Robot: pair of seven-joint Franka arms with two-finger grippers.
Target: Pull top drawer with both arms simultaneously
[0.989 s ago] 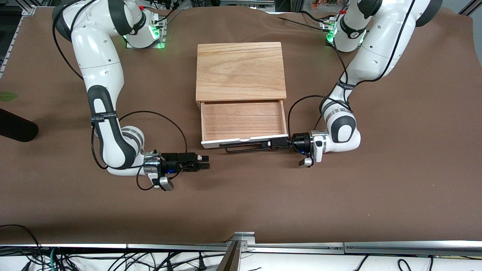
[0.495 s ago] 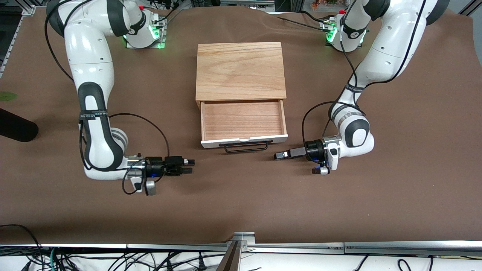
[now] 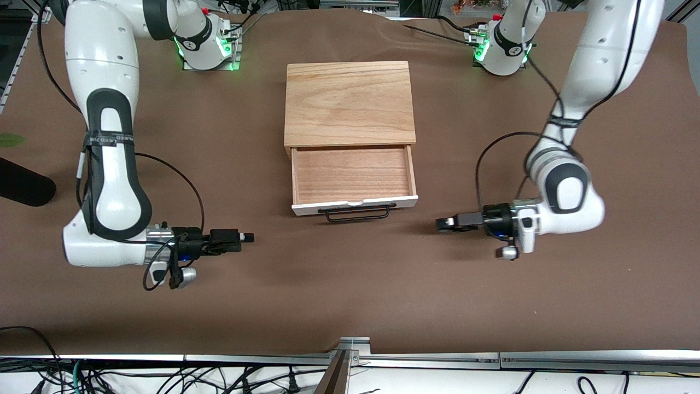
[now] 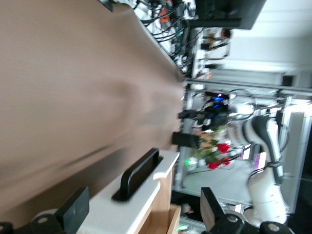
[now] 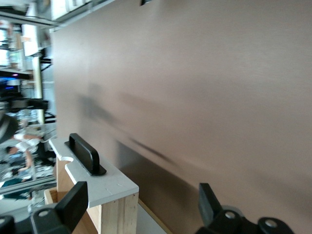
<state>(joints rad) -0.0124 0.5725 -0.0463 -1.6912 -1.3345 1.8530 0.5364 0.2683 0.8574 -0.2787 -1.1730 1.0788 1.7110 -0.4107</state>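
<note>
The light-wood cabinet [image 3: 350, 101] stands mid-table. Its top drawer [image 3: 353, 175] is pulled out and empty, its white front panel [image 3: 404, 202] and black bar handle [image 3: 358, 214] facing the front camera. My left gripper [image 3: 441, 224] is open and empty over bare cloth, apart from the handle, toward the left arm's end. My right gripper [image 3: 249, 237] is open and empty over bare cloth toward the right arm's end. The left wrist view shows the handle [image 4: 139, 173] on the white panel [image 4: 122, 217]. The right wrist view shows the handle [image 5: 85, 155] and the panel's corner [image 5: 109, 184].
The brown cloth [image 3: 350, 284] covers the table. A dark rounded object [image 3: 22, 189] and a green leaf [image 3: 11, 140] lie at the right arm's end. A metal rail [image 3: 350, 355] and cables run along the table's near edge.
The left gripper has let go of the handle and drawn back toward its end of the table. The right gripper has also drawn away toward its end. The drawer has not moved.
</note>
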